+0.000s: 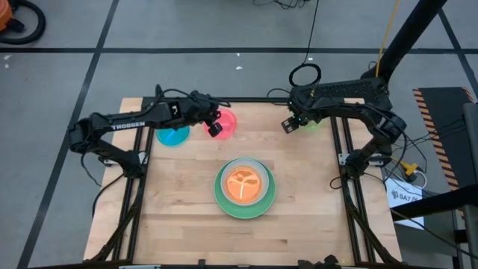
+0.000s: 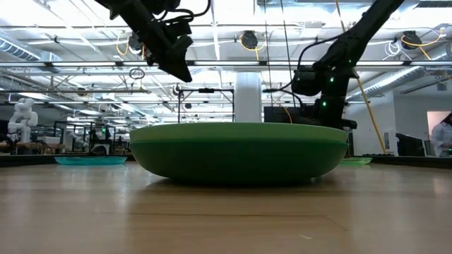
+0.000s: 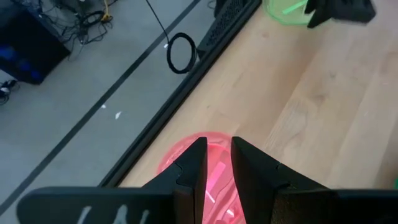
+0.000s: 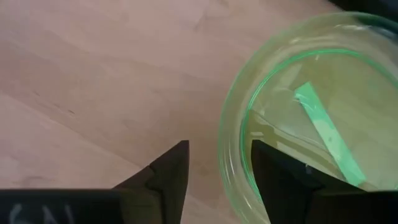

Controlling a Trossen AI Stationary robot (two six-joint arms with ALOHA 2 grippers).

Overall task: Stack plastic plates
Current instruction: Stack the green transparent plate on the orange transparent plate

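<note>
Stacked round plastic plates (image 1: 244, 187) sit mid-table — small orange plate (image 1: 243, 184) uppermost, dark green plate (image 2: 236, 153) lowest — while the left gripper (image 1: 215, 128), fingers parted, empty, hovers over the pink-red plate (image 3: 186, 155), beside the translucent blue plate (image 1: 172, 136); the right gripper (image 4: 217, 167), open, straddles the half-hidden yellow-green plate's (image 4: 298, 118) rim.

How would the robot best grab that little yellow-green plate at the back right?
By its raised rim, likely from above. The yellow-green plate lies flat on the table, and the right gripper already has open fingers either side of the near rim.
</note>
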